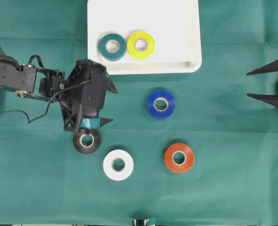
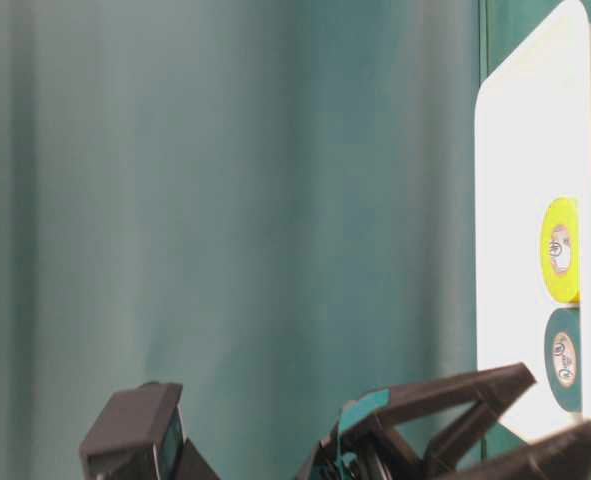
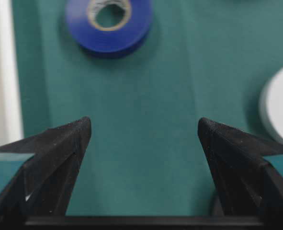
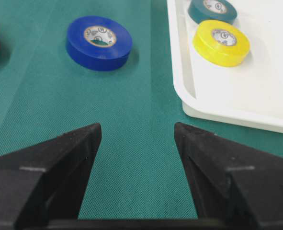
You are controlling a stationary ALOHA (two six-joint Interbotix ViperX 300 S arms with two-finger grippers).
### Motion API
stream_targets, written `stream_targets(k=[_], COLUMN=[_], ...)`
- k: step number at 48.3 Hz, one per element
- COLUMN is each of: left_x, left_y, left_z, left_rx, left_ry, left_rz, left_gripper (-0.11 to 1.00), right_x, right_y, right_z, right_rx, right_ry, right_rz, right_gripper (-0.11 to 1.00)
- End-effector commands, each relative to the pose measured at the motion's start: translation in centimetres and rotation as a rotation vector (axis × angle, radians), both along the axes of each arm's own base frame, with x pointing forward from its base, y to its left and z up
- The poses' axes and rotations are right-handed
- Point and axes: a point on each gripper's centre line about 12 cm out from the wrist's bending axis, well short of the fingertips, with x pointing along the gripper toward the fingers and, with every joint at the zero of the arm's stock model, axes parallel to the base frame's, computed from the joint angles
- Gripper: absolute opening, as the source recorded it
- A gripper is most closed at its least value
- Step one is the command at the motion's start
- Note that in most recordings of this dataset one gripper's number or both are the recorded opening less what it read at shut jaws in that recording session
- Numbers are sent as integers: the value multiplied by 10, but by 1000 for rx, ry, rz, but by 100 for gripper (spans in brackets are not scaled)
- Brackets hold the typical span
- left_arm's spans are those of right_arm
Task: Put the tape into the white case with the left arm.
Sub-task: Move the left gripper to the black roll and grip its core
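Two rolls already lie flat inside the large shallow white rectangular plastic case [image 1: 176, 28] at the top of the green cloth-covered tabletop [image 1: 223, 188]: a dark teal roll of tape [image 1: 112, 46] and a yellow roll of tape [image 1: 140, 44], touching side by side near the case's lower left corner. The right wrist view confirms both sit within the raised rim.

Four rolls remain outside on the cloth: a blue roll of tape [image 1: 160, 104] just below the case, an orange-red roll of tape [image 1: 178, 157] further down, a white roll of tape [image 1: 118, 165] to its left, and a black roll of tape [image 1: 86, 140] partly hidden beneath the left arm's head.

The left gripper [image 1: 111, 104], black with teal bands on its long pointed fingers, stands wide apart and holds nothing; its wrist view shows bare cloth between the tips, with the blue roll ahead and the white roll off to one side. The right gripper [image 1: 250, 84], all black, rests at the right edge, also spread wide and empty.

By my reading, the work is about a third done if every roll is meant for the case. The left arm is between loads, and a fresh pickup is already under way; which roll it aims at, I cannot tell.
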Motion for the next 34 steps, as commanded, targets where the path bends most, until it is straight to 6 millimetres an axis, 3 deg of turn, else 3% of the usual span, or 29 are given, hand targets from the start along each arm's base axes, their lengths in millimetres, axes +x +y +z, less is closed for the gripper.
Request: stream_targets(k=[1, 34], left_x=[-1, -9], left_y=[-9, -21], left_z=[10, 2], left_rx=[-5, -2], left_ry=[-32, -6], left_rz=[-23, -62], left_gripper=[98, 98], right_x=[2, 2], right_y=[0, 0], right_z=[5, 5], right_rx=[1, 0], right_ry=[-14, -14], right_rz=[0, 2], right_gripper=[99, 99])
